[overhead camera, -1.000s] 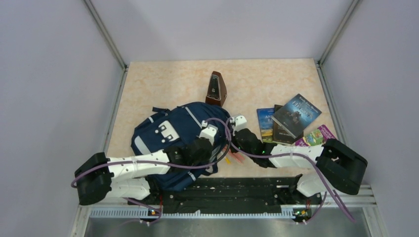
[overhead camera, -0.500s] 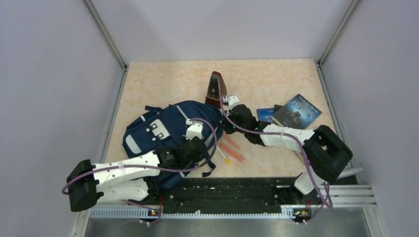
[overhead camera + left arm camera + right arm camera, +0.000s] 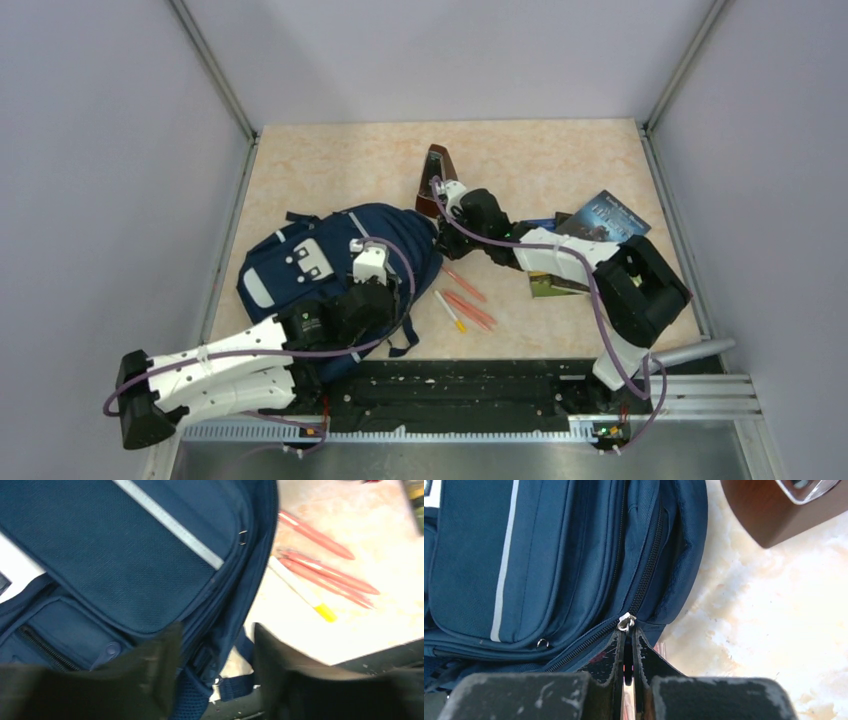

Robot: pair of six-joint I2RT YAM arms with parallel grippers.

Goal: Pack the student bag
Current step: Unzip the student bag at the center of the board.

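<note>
Nearest, the left pincer (image 3: 215, 649) hovers with its fingers apart, gripping nothing, over the large navy blue fabric backpack with a light-grey stripe (image 3: 398, 228). The backpack lies flat on the pale marbled tabletop (image 3: 330, 165), left of centre. Just beside it lie slim orange-red pens (image 3: 467, 305). The right pincer (image 3: 628, 633) pinches the bag's small silver zip pull (image 3: 626, 622). Beyond stands a brown wooden metronome (image 3: 436, 180).

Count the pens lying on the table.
4, all on the table right of the backpack: one pink pen farther back, two pink pens side by side, one white pen with a yellow end beside them. Others may be hidden under the backpack.
</note>
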